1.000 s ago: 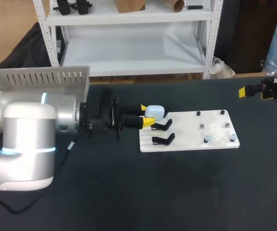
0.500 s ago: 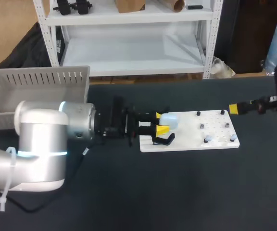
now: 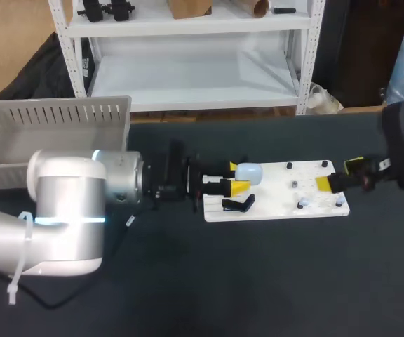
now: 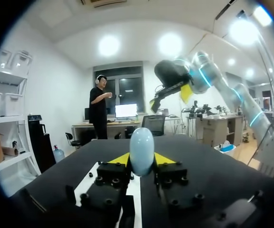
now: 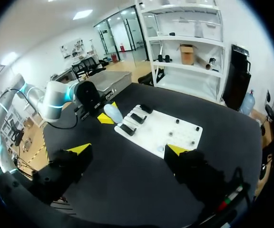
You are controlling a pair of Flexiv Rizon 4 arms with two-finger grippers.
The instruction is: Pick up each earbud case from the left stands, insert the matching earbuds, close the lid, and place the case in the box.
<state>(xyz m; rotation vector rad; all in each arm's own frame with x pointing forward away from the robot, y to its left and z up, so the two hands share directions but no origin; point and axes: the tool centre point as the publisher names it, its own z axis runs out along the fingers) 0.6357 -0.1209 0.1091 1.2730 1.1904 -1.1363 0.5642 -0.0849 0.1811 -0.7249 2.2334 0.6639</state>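
Note:
A pale blue earbud case (image 3: 248, 172) is held above the left end of the white board (image 3: 279, 210), with my left gripper (image 3: 234, 178) shut on it. In the left wrist view the case (image 4: 141, 151) stands upright between the two yellow fingertips (image 4: 120, 159). Three black stands (image 3: 238, 203) sit on the board beside it. Small earbuds (image 3: 301, 203) rest on the board's right part. My right gripper (image 3: 339, 175) hangs open over the board's right end, nothing between its fingers. In the right wrist view the case (image 5: 113, 113) and the board (image 5: 168, 137) lie ahead of that gripper (image 5: 127, 149).
A grey slatted box (image 3: 48, 123) stands at the table's back left, behind my left arm; the right wrist view shows that box (image 5: 99, 78) past the left arm. Several black pegs (image 3: 290, 166) dot the board's right half. Dark tabletop surrounds the board.
My left gripper has carried the case a little to the right over the board. My right arm has swung in from the far right to the board's right end.

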